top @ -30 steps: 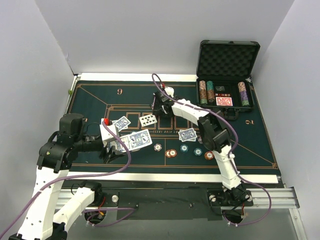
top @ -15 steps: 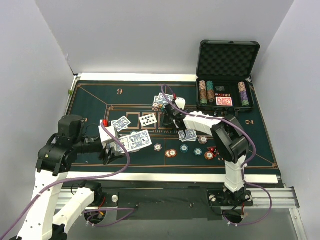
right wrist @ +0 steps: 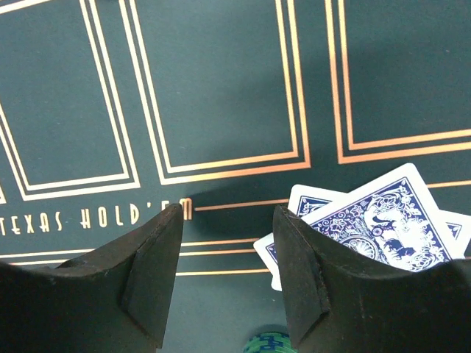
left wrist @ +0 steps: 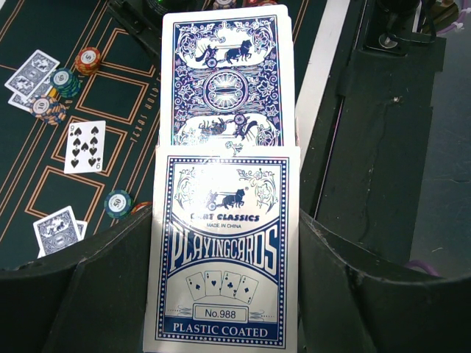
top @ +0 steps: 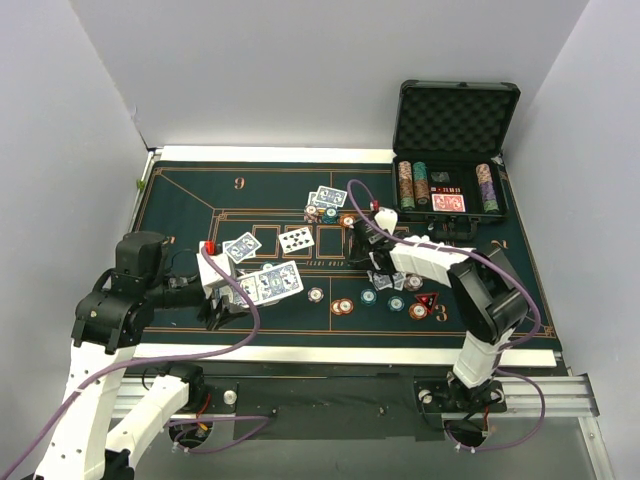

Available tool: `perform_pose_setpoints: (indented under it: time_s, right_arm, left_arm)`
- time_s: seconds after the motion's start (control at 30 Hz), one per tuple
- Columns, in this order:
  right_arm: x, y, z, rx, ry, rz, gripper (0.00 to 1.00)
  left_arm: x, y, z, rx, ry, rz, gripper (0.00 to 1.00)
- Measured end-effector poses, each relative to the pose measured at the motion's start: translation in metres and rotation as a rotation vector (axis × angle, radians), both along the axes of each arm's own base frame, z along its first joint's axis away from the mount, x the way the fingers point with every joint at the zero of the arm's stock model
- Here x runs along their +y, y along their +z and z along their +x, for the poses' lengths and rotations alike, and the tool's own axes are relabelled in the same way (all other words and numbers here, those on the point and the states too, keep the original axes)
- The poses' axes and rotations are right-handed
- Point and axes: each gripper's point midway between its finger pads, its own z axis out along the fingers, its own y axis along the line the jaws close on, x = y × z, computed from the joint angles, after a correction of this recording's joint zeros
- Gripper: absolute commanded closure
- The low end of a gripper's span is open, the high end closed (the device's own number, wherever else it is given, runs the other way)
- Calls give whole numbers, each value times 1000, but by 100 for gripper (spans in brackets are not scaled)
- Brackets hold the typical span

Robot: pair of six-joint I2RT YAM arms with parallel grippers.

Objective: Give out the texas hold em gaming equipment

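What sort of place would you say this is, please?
Probably a lab bench set up as a poker table: a green Texas Hold'em mat, an open chip case, plain white walls.

One open black case (top: 455,118); one face-up card (top: 296,239).

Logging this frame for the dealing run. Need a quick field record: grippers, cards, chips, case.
left gripper: shut on deck, blue backs showing
right gripper: open, nothing between its fingers, over the mat
beside right gripper: face-down cards, overlapping, blue backs
face-up card: nine of spades, mid-mat
chips: loose row on the mat's near side
case: open, far right corner
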Motion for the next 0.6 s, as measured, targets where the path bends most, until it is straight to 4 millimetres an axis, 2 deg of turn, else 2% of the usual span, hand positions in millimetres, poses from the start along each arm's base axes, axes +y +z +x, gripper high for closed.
perform_pose_setpoints:
  time_s: [0.2, 0.3, 0.37, 0.47, 0.5, 0.6]
  right_arm:
    - [-8, 3, -12, 41, 1, -24, 46]
    - [-3, 25, -14, 42, 15, 5, 38]
    - [7, 58, -6, -7, 25, 65, 30]
    - [24, 121, 2, -113, 49, 195, 18]
    - [31, 148, 2, -158, 63, 258, 13]
    - [41, 199, -9, -229, 103, 396, 7]
  left_arm:
    - [0, 0, 0, 1, -1, 0, 70]
    - [0, -2, 0, 5, -1, 1, 70]
    - [0, -3, 0, 7, -1, 1, 70]
    - [0, -4, 0, 12, -2, 3, 70]
    - [0, -5, 0, 13, -2, 3, 70]
    - [0, -6, 0, 15, -4, 5, 70]
